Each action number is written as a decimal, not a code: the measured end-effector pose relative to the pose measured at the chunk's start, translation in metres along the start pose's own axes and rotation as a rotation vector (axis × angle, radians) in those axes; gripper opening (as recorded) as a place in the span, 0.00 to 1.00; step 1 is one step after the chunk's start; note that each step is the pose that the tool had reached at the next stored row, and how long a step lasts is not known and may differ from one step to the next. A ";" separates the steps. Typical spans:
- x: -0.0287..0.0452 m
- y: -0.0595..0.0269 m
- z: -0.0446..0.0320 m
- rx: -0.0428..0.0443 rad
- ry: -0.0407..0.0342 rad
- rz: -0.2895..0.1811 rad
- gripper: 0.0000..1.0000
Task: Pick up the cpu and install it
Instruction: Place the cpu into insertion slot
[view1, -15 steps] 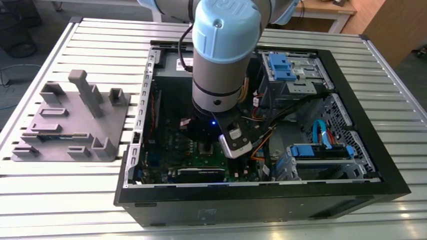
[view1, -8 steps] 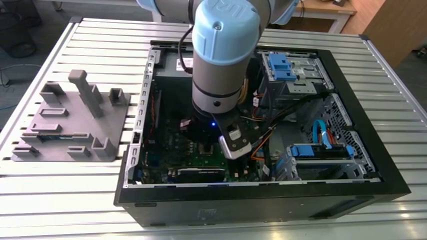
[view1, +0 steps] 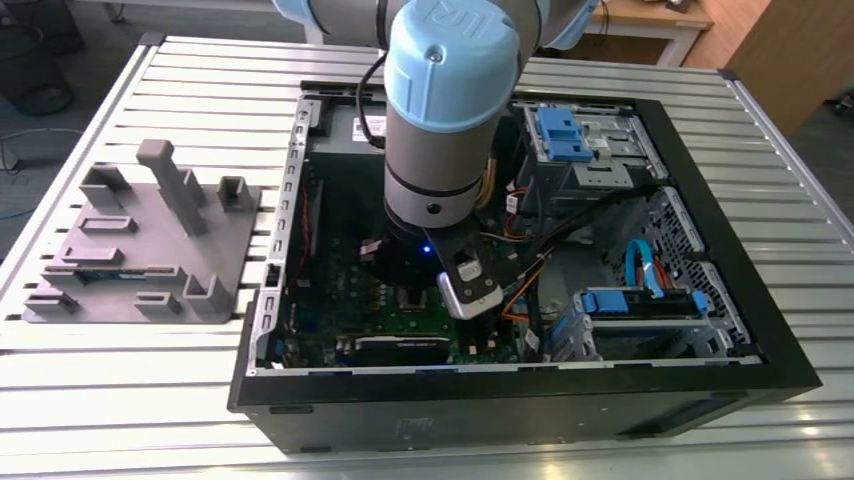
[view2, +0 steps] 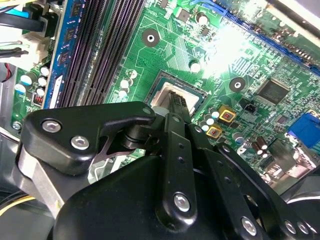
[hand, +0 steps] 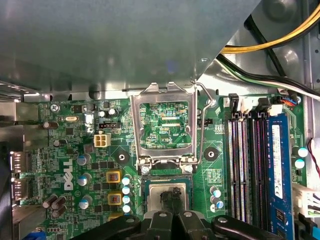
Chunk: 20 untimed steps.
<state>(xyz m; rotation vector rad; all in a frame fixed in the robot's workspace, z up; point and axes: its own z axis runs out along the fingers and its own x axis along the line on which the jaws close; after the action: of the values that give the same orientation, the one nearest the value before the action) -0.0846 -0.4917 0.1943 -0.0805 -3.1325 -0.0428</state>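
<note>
Socket (view2: 164, 79) on green motherboard (hand: 75, 145), inside open computer case (view1: 534, 405). One load frame (hand: 162, 125) stands hinged up at socket's edge; memory slots (hand: 245, 165) run close beside; low board parts lie around the rest. One gripper (hand: 170, 198), fingers drawn together, tips over middle of one cpu (hand: 151, 195), which lies flat in socket. Three yellow-topped square parts (hand: 114, 176) nearby. One grey fixture (view1: 134, 240) on slatted table (view1: 120, 400), at the exterior view's left of case.
</note>
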 end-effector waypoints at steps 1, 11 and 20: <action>0.0000 0.0000 0.0000 0.0001 0.0000 0.000 0.11; 0.0000 0.0000 0.0000 -0.0002 -0.0001 0.000 0.11; 0.0002 0.0005 -0.0172 0.0000 0.0000 0.000 0.11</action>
<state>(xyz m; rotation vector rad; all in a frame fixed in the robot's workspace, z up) -0.0846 -0.4917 0.2115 -0.0806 -3.1325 -0.0428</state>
